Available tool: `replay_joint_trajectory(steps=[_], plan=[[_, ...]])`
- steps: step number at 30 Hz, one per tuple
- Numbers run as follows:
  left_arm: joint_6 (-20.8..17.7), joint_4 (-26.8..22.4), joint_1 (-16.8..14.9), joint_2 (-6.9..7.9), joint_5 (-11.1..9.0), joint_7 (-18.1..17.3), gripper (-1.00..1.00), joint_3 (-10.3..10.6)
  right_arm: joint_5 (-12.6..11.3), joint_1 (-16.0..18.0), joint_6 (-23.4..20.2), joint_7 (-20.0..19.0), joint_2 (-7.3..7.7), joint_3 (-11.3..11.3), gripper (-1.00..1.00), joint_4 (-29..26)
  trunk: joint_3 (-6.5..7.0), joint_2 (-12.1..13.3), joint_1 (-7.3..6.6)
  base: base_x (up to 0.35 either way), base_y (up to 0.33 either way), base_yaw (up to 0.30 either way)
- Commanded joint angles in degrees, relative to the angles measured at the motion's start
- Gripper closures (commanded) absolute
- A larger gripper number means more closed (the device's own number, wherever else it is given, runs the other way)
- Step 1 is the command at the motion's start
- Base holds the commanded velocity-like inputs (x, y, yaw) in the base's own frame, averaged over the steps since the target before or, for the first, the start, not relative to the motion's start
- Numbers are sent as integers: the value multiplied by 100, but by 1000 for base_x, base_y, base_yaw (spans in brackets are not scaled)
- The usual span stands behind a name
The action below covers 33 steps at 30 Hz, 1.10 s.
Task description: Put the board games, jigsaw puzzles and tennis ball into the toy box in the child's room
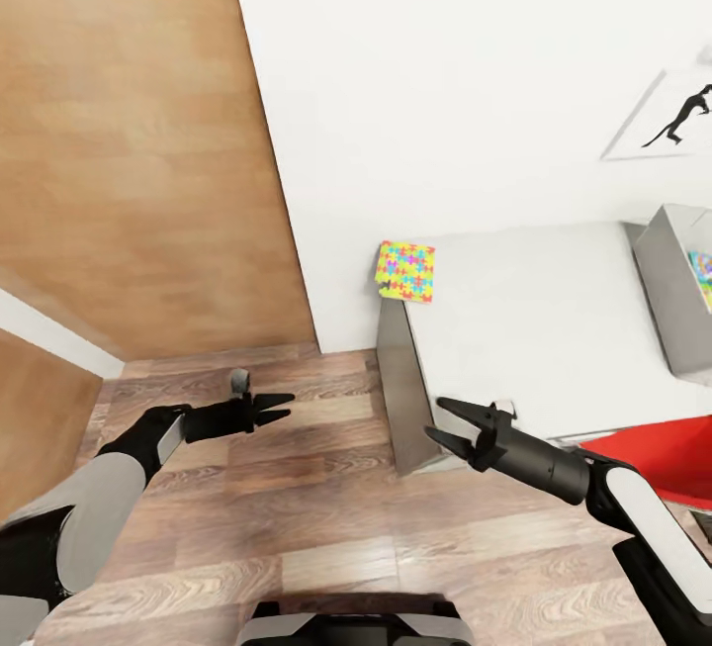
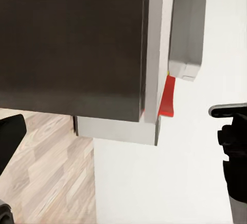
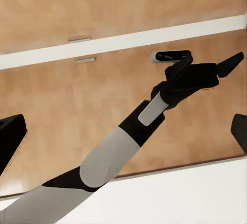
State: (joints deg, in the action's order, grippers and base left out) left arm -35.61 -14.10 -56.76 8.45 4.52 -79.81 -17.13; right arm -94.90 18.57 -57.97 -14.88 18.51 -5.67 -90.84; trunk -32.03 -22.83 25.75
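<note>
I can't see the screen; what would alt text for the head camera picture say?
Two open black grippers, left and right, hover over wood-plank floor before a pale grey table. A multicolour jigsaw puzzle lies at its far corner; a grey toy box sits at the right edge.

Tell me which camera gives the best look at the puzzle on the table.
The head view. There the puzzle lies flat at the table's far left corner by the wall, its whole multicolour face visible. The left wrist view shows the table's dark side and pale top, not the puzzle; the right wrist view faces the wooden door.
</note>
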Motion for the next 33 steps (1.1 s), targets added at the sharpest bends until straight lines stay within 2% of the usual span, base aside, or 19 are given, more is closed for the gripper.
replay_joint_trajectory(steps=[1,6,9,10,11,14,17,24,26,33], plan=[[-60,-4,-2,1,48,-38,-100,-36,50,6,-4,-59,4,-8,-100,5,-7,-9,3,0,-286,-156],[-63,-5,-2,4,49,-51,-100,-30,56,6,2,-48,-2,-13,-100,5,-7,-9,3,0,-298,-60],[-62,-5,-2,5,49,-52,-100,-30,170,6,21,-28,-6,-12,-100,5,-7,-9,3,19,-286,-10],[-61,-5,-2,5,49,-52,-100,-29,287,6,25,-23,-9,-9,-100,5,-7,-9,3,78,-215,-4],[-61,-7,-2,3,49,-52,-100,-28,500,6,28,-21,-11,-7,-100,5,-7,-9,3,79,-114,-2],[-60,-6,-2,6,49,-53,-100,-31,764,4,30,-22,-19,-6,-100,5,-7,-9,3,43,-62,-1],[-60,-6,-2,7,49,-54,-100,-35,857,3,31,-45,-21,-8,-100,5,-7,-9,3,14,-20,0],[-60,-6,-2,7,47,-56,-100,-36,879,8,5,-46,-31,-74,-100,5,-7,-9,3,3,-4,0],[-60,-7,0,7,44,-60,-100,-36,876,15,-14,-31,-89,-118,-100,5,-7,-9,3,0,0,0],[-60,-12,5,29,41,-71,-100,-37,861,-3,-106,-20,-432,-165,-100,5,-7,-9,3,0,0,0]])
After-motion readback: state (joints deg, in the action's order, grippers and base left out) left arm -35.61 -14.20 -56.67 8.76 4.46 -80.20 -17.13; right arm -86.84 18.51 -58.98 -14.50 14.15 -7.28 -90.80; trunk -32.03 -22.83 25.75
